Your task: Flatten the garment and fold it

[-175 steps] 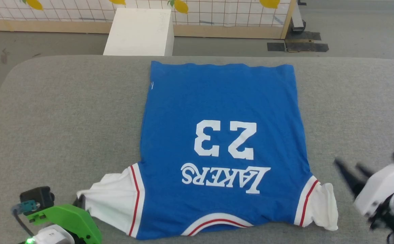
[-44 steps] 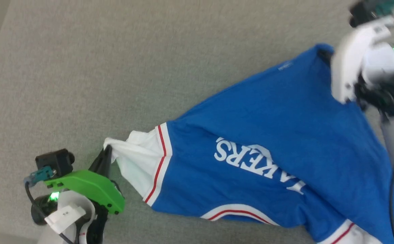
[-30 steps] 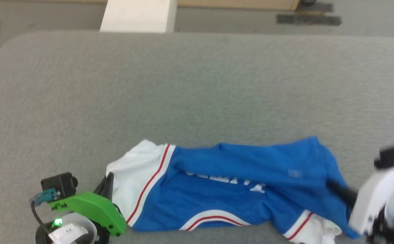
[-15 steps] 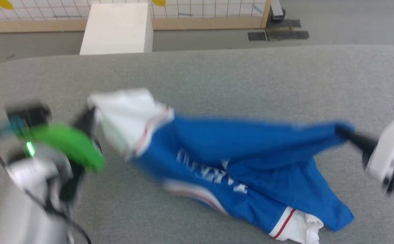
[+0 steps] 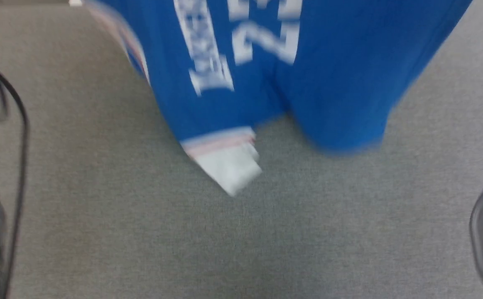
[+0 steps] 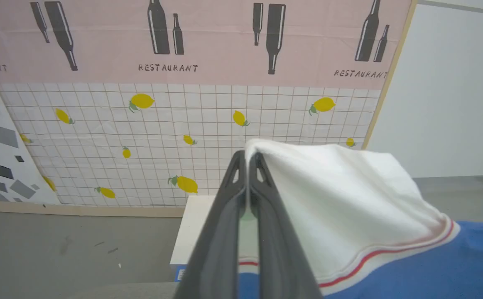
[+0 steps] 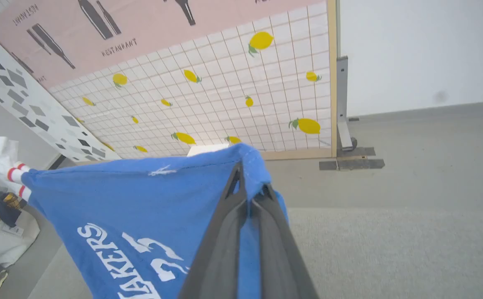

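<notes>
Now: left gripper (image 6: 248, 156) clamped on white sleeve (image 6: 341, 195) of shirt (image 5: 337, 83) | right gripper (image 7: 250, 182) clamped on blue hem corner (image 7: 254, 161) | shirt held up between them over grey table (image 5: 100, 216) | other sleeve (image 5: 229, 170) dangling | head view blurred

Your garment (image 5: 332, 83): blue jersey, white "23", hangs aloft at 12 o'clock, stretched by 2 corners; 1 white sleeve (image 5: 229, 166) dangles toward 6.

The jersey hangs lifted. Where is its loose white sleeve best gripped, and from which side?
Probably grip the loose white sleeve at its open end, coming from below: it dangles as the lowest point of the garment, pointing down, and nothing covers it.
</notes>
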Motion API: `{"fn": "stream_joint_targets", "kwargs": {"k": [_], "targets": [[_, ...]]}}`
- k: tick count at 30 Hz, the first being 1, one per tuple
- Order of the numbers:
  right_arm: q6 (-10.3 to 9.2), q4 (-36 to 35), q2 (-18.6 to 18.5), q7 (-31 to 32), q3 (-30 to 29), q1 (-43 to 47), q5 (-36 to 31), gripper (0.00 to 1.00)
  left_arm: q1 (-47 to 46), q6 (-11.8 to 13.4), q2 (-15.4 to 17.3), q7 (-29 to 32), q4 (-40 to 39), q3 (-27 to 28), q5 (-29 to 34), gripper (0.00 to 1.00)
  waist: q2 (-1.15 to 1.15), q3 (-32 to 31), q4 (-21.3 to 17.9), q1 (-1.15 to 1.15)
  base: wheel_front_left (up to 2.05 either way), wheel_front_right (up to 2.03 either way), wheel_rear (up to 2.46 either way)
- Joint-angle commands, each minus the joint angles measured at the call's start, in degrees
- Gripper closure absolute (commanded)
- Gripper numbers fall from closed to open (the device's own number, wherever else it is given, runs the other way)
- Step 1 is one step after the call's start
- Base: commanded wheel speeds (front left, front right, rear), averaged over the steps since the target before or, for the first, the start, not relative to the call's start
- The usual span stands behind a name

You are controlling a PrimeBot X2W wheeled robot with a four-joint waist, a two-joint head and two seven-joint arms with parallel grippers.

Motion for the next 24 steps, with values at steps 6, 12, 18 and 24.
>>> {"fn": "stream_joint_targets", "kwargs": {"k": [6, 12, 18, 24], "targets": [[-0.08, 6.79, 0.97, -11.88, -2.59, -16.14, -4.86, 1.0, -17.61, 1.21, 1.86, -5.26, 4.23, -2.52, 7.49, 1.0, 0.0, 9.05, -1.47, 0.0, 0.0, 0.0, 0.0], [-0.08, 11.6, 1.06, -20.79, -2.66, -23.74, -5.55, 1.0, -25.96, 2.34, 2.12, -15.85, 6.61, -2.62, 11.24, 1.0, 0.0, 11.52, -1.48, 0.0, 0.0, 0.0, 0.0], [-0.08, 14.82, 1.07, -23.95, -2.43, -22.92, -4.5, 1.0, -24.54, 0.89, 2.15, -21.6, 9.51, -2.52, 10.42, 1.0, 0.0, 12.36, -0.82, 0.0, 0.0, 0.0, 0.0], [-0.08, 14.95, 0.31, -24.37, 1.31, -12.52, 1.3, 1.0, -13.69, -2.68, 2.57, -25.4, 10.23, -4.31, 8.91, 1.0, 0.0, 10.11, 0.38, 0.0, 0.0, 0.0, 0.0]]}}
